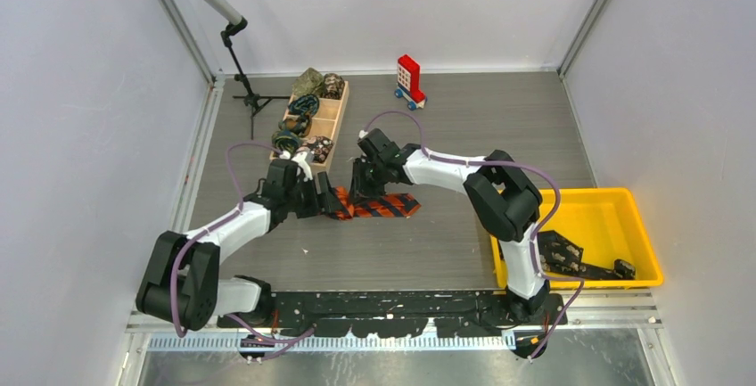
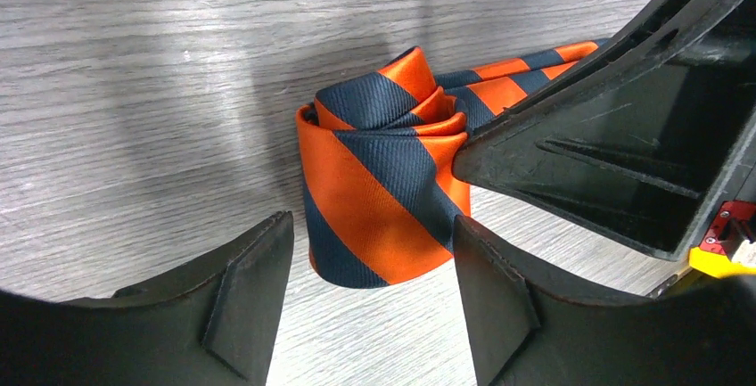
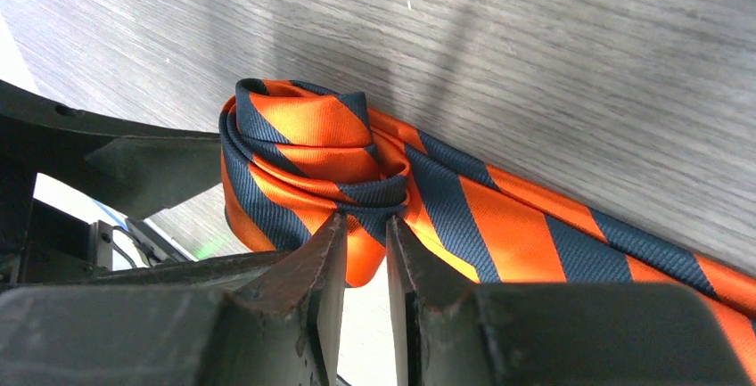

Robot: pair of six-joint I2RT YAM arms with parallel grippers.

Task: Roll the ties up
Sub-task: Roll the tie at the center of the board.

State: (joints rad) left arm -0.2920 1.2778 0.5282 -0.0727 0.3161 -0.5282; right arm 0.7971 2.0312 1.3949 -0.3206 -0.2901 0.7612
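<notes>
The right gripper (image 3: 364, 225) has its fingers nearly together, with a fold of the orange-and-navy striped tie (image 3: 312, 127) pinched in the thin gap between them at the edge of the roll. The left gripper (image 2: 373, 230) stands wide apart, one finger on each side of the roll, and neither pad clearly touches the cloth.

The tie has a slight sheen and broad diagonal stripes. One end is wound into a loose coil of a few turns standing on its edge. The rest runs flat across the grey wood-grain table (image 1: 428, 243) toward the right arm's side. It lies near the middle of the table, just in front of a wooden tray (image 1: 328, 119).

One tie is out on the table. The single tray holds rolled ties (image 1: 309, 83), about six bundles in green, blue and floral cloth. One red-and-white toy block (image 1: 408, 76) on blue wheels stands near the far edge. There is one yellow bin (image 1: 615, 212) at the right and one black tripod stand (image 1: 247, 92) at the far left.

From above, the two grippers partly cover the coil, so only some of it shows there beside the flat tail. Both wrist views cut that tail off before its tip. The tray's bundles are too small to count with certainty, and the dark things in the bin cannot be made out.
</notes>
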